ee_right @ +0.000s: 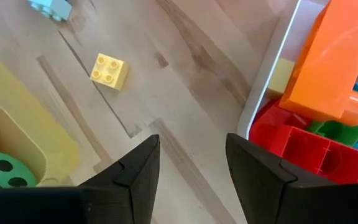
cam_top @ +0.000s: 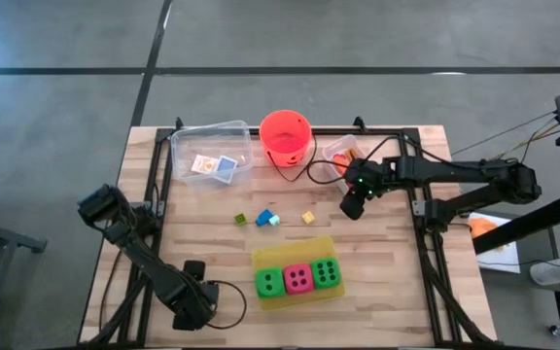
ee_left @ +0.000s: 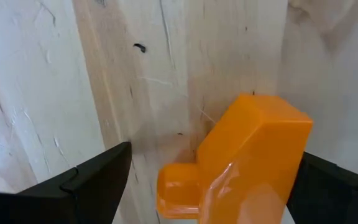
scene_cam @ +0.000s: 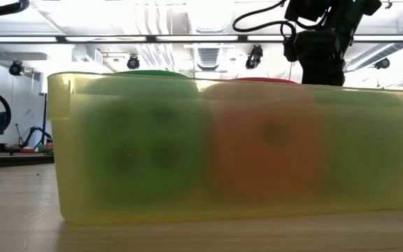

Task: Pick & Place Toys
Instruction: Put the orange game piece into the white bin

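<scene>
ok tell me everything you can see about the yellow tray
The yellow tray is a shallow rectangular bin of translucent yellow plastic with low walls, sitting flat and slightly skewed on the wooden table, near its front edge. It holds three foam dice in a row: a green die, a pink die and another green die. Neither gripper touches it.

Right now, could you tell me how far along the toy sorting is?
Three dice sit in the yellow tray. The left gripper is open around an orange piece near the table's front-left. The right gripper hovers empty beside the brick bin. Loose bricks remain mid-table.
</scene>
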